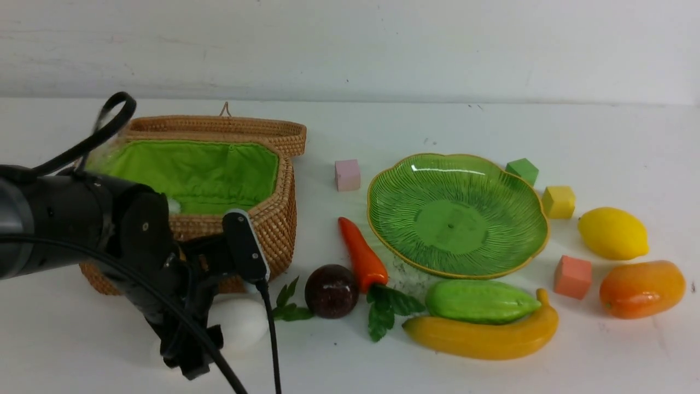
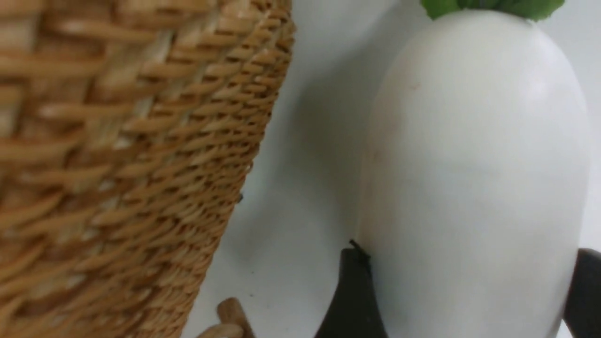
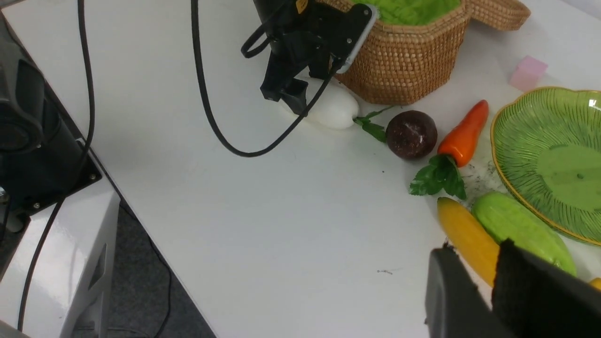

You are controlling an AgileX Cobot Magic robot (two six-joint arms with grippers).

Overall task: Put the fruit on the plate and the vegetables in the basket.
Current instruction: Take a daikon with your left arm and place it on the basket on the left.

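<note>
My left tool [image 1: 216, 325] is down on the worktop [image 1: 82, 339] over the white radish [image 1: 243, 323], just in front of the open basket [image 1: 273, 219]. Right of it I see the maroon ball [image 1: 331, 291], carrot [image 1: 361, 254], gourd [image 1: 481, 301] and banana [image 1: 481, 339] lying close together beside the green plate [image 1: 459, 219].

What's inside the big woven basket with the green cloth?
Bright green cloth lining shows inside the tan wicker basket. Its near bottom is hidden by the front wall and the robot's left arm.
</note>
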